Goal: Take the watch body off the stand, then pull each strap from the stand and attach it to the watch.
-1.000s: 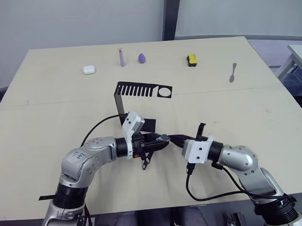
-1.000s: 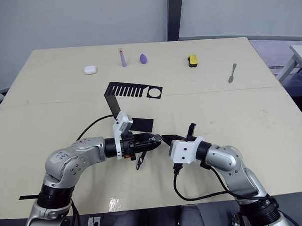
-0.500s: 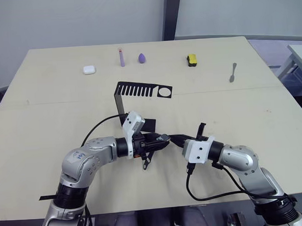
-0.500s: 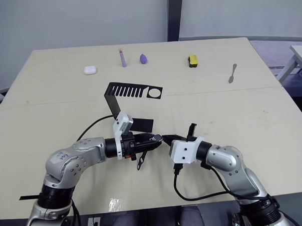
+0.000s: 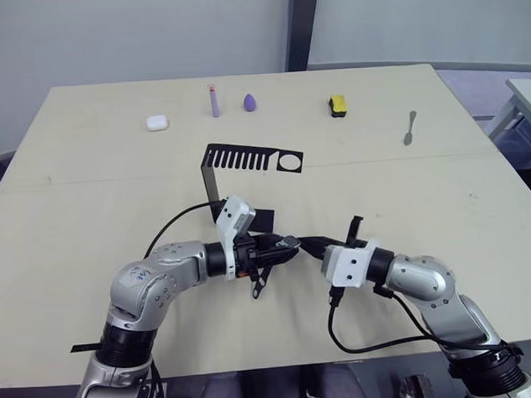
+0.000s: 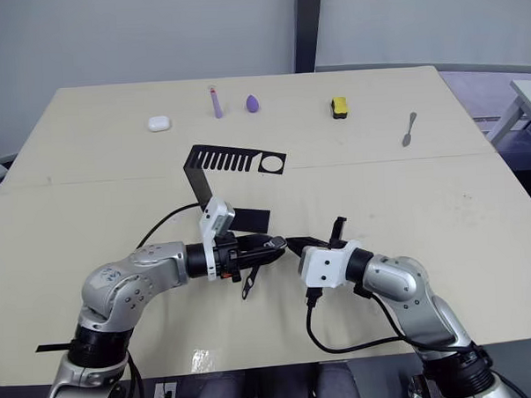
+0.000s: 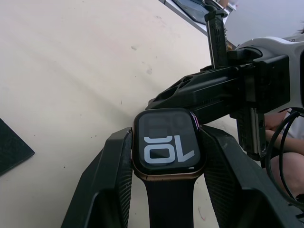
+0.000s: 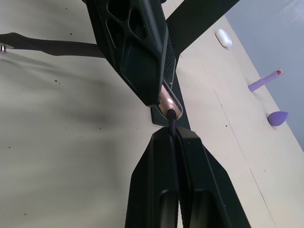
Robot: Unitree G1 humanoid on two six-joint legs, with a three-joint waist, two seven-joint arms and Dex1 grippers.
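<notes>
Up close, the left wrist view shows the watch body, white digits lit, pinched between the left gripper's fingers with one strap already fitted. The right wrist view shows the right gripper pressed shut on the second strap, its end at the case's edge. Overhead, both meet in front of the empty stand on the beige table, grey wall behind. Nothing has visibly shifted since a second ago.
</notes>
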